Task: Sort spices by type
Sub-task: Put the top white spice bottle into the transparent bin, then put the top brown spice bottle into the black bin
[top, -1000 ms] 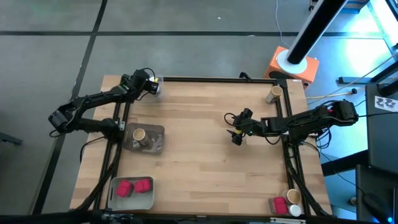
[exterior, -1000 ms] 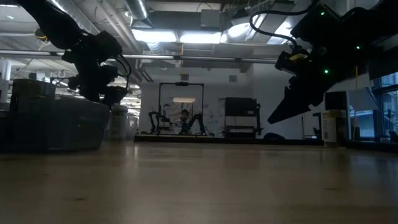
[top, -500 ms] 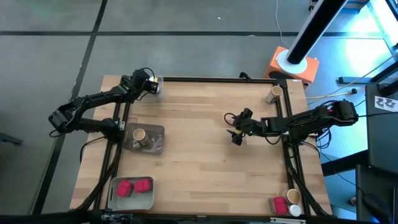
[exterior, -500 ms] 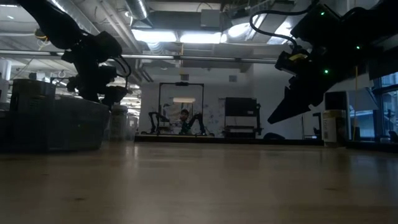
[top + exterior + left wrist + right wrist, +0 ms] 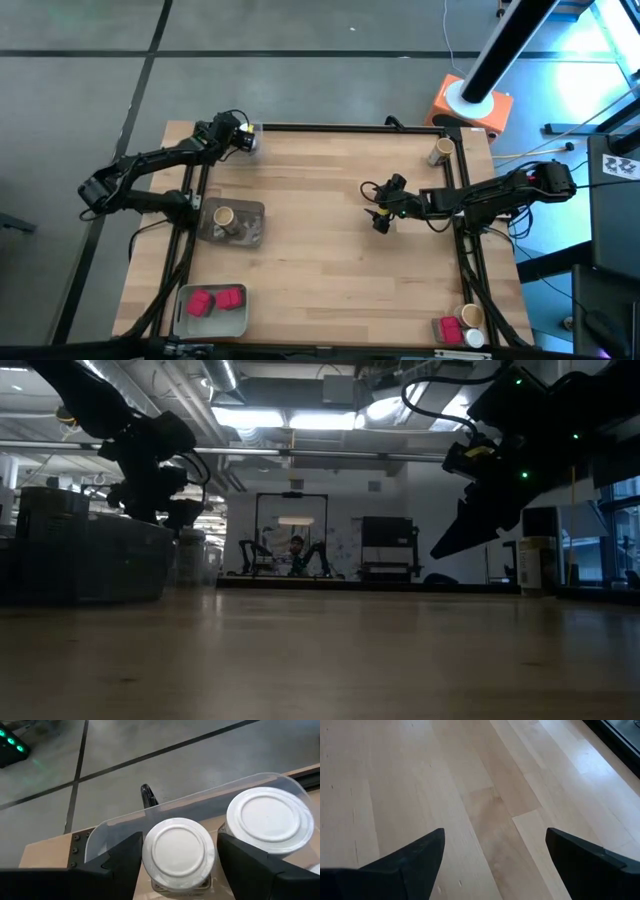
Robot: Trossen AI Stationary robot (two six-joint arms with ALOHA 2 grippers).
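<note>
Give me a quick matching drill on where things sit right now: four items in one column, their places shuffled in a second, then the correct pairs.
Items
1. white-lidded jar
2. red boxes
3. tan-lidded jar
4. right gripper

Places
A. far right corner of the table
B. open, above bare wood, holding nothing
C. grey tray at the near left corner
D. between the left gripper's fingers, in the clear tray at the far left corner

Pairs: 1-D, 2-C, 3-A, 4-B
</note>
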